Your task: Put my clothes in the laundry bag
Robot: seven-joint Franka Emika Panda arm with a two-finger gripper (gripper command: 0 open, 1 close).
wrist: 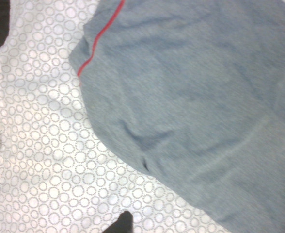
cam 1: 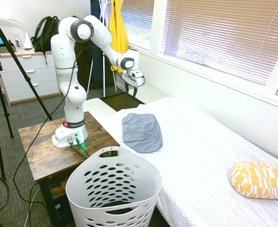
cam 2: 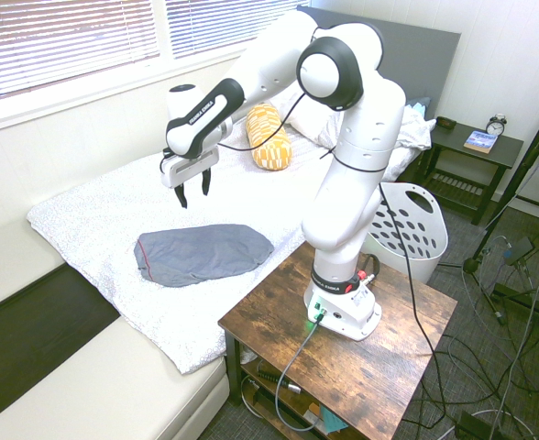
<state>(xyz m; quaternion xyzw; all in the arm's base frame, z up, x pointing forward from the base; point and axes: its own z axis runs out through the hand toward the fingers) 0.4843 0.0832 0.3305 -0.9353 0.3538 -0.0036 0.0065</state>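
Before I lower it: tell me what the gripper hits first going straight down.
Probably the grey garment; the open gripper hangs near its red-trimmed edge, though depth is unclear.

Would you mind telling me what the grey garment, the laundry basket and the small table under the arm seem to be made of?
Grey garment: soft knit fabric, probably jersey; matte, gently creased, with a red line of trim near one edge.
Laundry basket: white plastic, by the look of it; smooth, thin walls pierced with oval holes.
Small table: dark wood or wood-look board; visible grain.
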